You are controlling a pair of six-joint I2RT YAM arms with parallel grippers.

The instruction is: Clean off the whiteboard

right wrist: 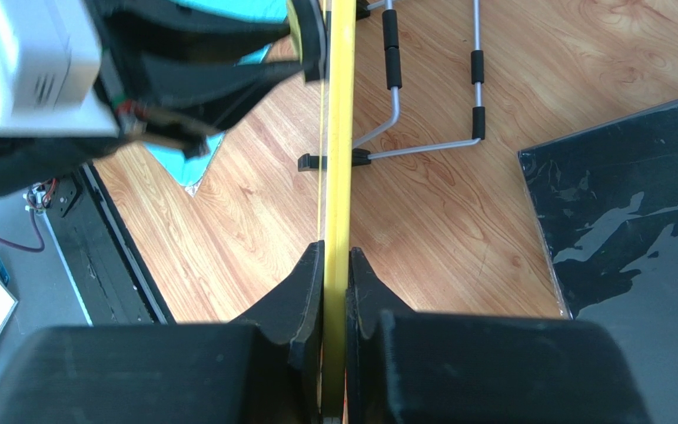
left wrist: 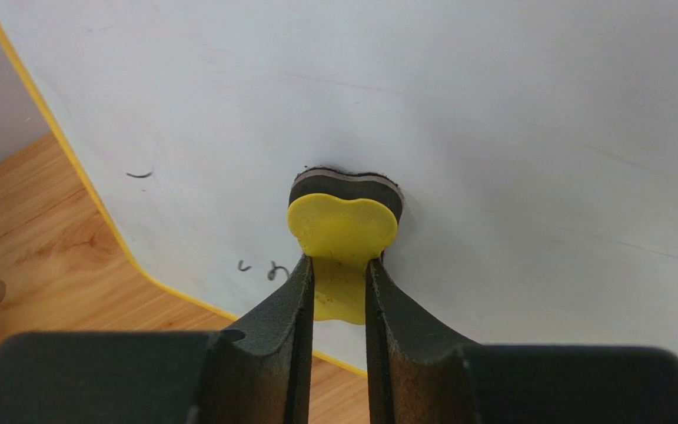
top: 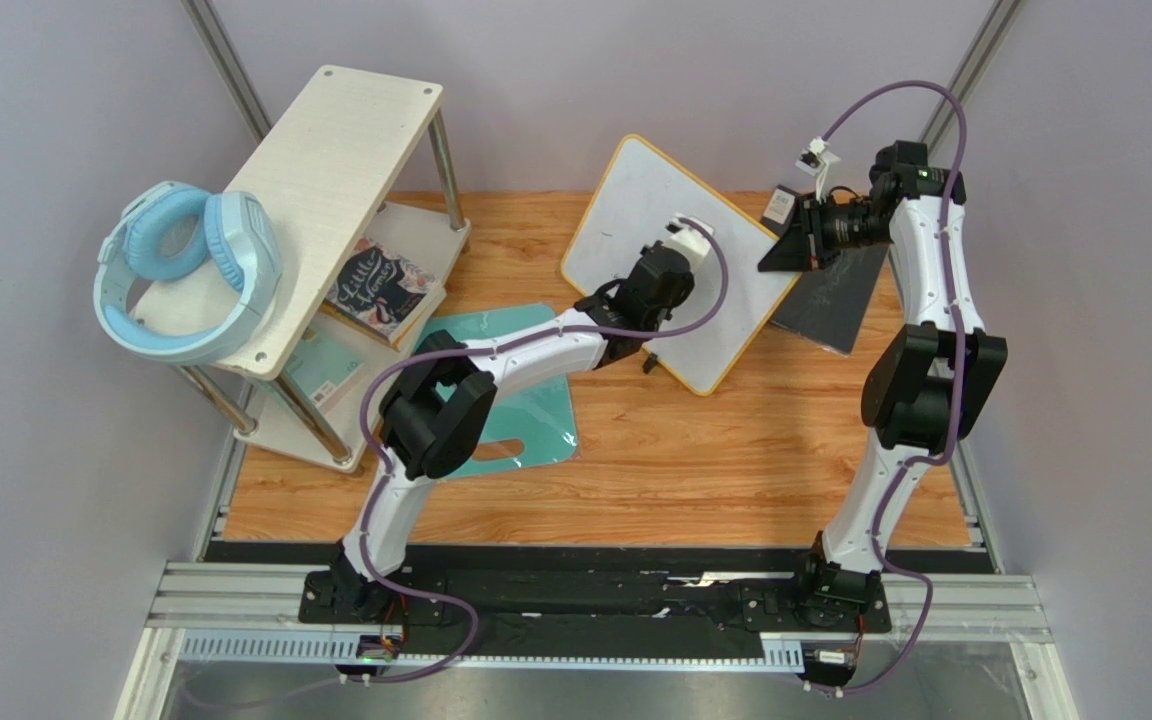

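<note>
Two dark fingers of the left end effector (left wrist: 340, 283) fill the bottom of the left wrist view, pinched together on the yellow handle of one eraser (left wrist: 344, 225). Its dark felt pad is pressed flat against the white face of the whiteboard (left wrist: 510, 132). Three small black marks (left wrist: 263, 268) show on that face: one short dash higher up and two squiggles near the yellow frame, all to the left of the eraser.

On the right wrist view the right end effector (right wrist: 335, 256) is clamped on the whiteboard's thin yellow edge, one finger on each side. Behind the board a grey wire stand (right wrist: 431, 146) with black sleeves rests on the wood.

From above, the single whiteboard stands propped at a slant near the far middle of the wooden worktop (top: 657, 465), between the two arms. One dark grey panel (top: 838, 308) lies just to its right, under the right arm. One teal cutting board (top: 537, 405) lies flat near the left arm's elbow. At the far left stands one pale shelf unit (top: 342, 135) with one pair of light blue headphones (top: 184, 270) on its top and two books (top: 379, 285) on a lower shelf.
</note>
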